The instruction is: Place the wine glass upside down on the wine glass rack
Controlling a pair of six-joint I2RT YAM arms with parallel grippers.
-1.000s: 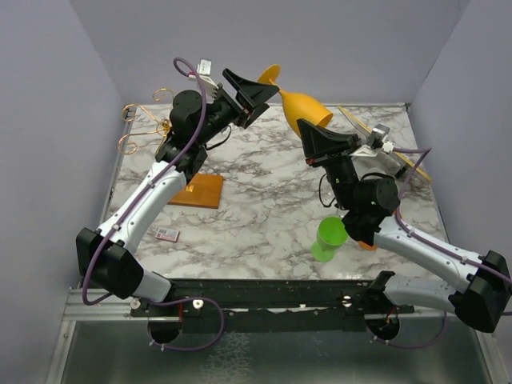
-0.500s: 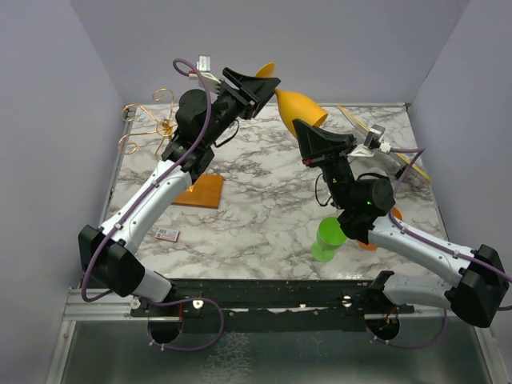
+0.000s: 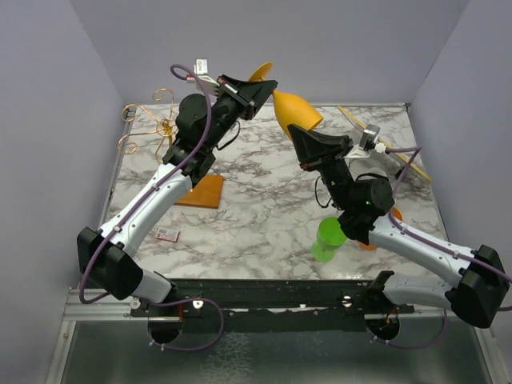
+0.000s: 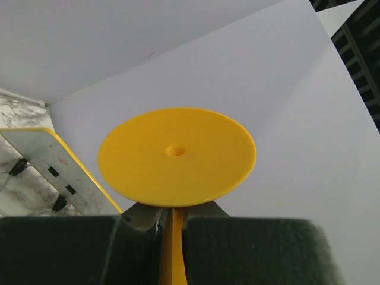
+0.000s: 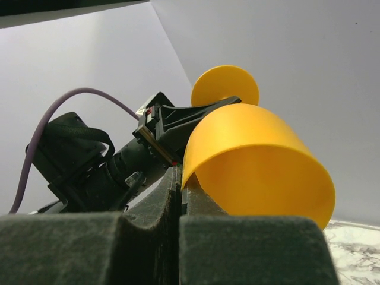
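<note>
High over the grey-veined marble bench point(image 3: 264, 200), boxed in by plain lavender walls point(image 3: 48, 120), the yellow wine glass point(image 3: 296, 112) hangs sideways between both arms. The left gripper point(image 3: 258, 90) has its jaws clamped on the stem, and the right gripper point(image 3: 310, 142) has its jaws pinched on the bowl's rim. The gold wire wine glass rack point(image 3: 150, 122) stands on the bench's left side, well apart from the glass.

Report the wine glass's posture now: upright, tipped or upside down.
Tipped, in mid-air: the wine glass slants, foot high, bowl lower, with the left gripper shut on its stem and the right gripper pinching the rim.
</note>
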